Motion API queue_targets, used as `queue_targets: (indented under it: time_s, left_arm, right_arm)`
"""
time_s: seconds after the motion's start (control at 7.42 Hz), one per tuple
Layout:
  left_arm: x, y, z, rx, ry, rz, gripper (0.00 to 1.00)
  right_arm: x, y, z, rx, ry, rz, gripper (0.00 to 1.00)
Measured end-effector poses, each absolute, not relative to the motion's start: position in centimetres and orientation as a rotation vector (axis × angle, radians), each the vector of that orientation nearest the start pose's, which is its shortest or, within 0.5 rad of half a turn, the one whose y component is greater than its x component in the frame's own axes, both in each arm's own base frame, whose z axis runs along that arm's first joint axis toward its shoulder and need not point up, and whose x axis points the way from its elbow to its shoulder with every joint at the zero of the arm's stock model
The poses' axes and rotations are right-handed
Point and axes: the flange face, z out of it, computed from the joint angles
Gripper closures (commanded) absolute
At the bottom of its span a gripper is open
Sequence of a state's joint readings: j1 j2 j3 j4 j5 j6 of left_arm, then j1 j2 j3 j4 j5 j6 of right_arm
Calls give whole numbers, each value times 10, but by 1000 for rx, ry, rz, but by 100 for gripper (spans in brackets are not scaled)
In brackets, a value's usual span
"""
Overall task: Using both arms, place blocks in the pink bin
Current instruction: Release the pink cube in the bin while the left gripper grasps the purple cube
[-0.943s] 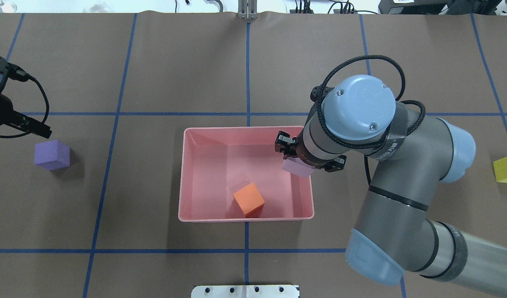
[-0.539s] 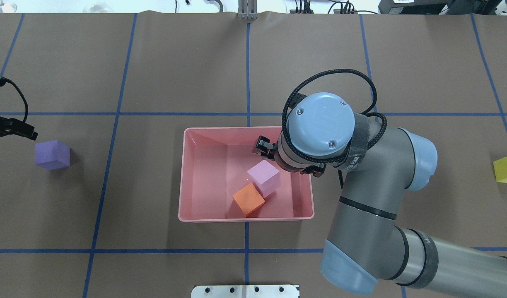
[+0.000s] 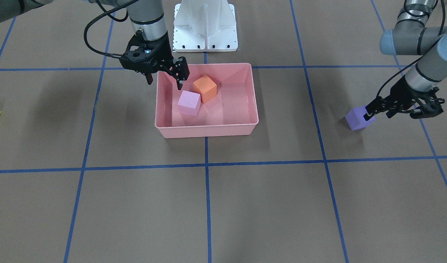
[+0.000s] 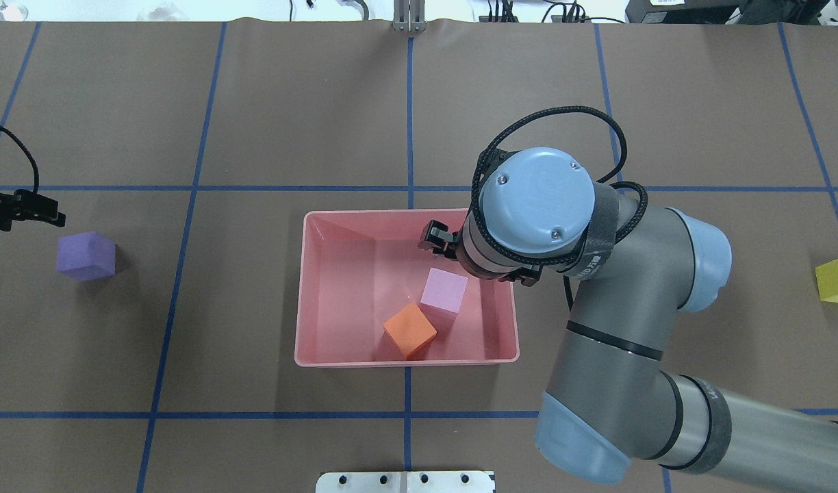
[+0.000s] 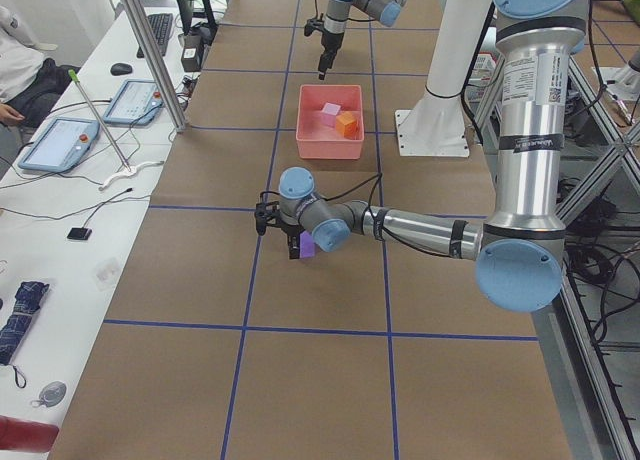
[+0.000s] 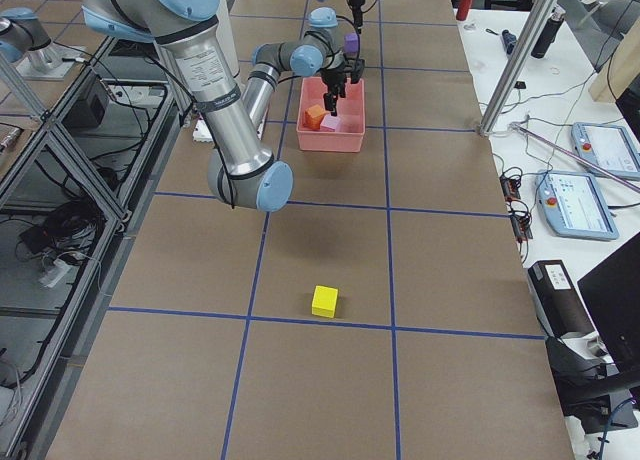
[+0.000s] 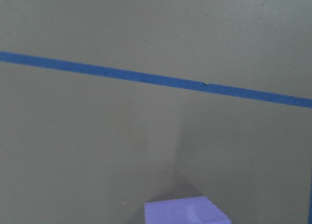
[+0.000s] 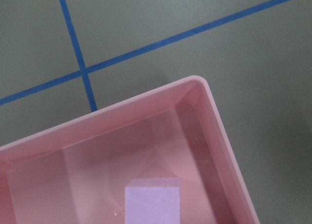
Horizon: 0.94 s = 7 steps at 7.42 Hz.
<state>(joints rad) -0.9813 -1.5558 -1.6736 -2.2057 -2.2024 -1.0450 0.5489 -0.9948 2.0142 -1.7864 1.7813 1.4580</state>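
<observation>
Arm tubes: grey metal is seen on the right arm [image 4: 624, 342] and the left arm [image 3: 424, 75], ringed with black seams.
Joint caps: light blue and rounded; small screws are set in the cap [image 4: 537, 195].
Cable [image 4: 549, 118]: black, braided, looped.
Band [image 4: 593, 250]: dark, printed with white lettering.
Grippers: the right gripper [image 3: 164, 83] and left gripper [image 3: 378, 112] are black and two-fingered.
Base: a white pedestal [image 3: 205, 25], edged with dark screws.

Brown table [image 4: 289, 103] (blue-taped), white pedestal [image 3: 205, 25] — tablet [image 5: 60, 143]

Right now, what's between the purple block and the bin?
Only bare table crossed by one blue tape line lies between the purple block and the bin; the overhead view shows it.
</observation>
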Motion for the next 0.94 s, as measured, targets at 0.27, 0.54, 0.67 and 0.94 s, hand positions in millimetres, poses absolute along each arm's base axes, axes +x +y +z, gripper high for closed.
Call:
queue_targets:
  time_s: [0.27,0.54,0.67,0.94]
  left_arm:
    - [253,-449,548,22,900,-181,0]
    - [264,-440,557,31,864,-175,3]
    - [267,-439,561,44,845,-176,24]
    - [271,-441,560,63,833,-177,78]
  right_arm:
    - [-404,-408,202,88,-810,275,0]
    - [-395,-411,211,94,-798,261,0]
    - [-390,-415,216,102,-790,249,0]
    - [-366,-431,235,107,-769,200,0]
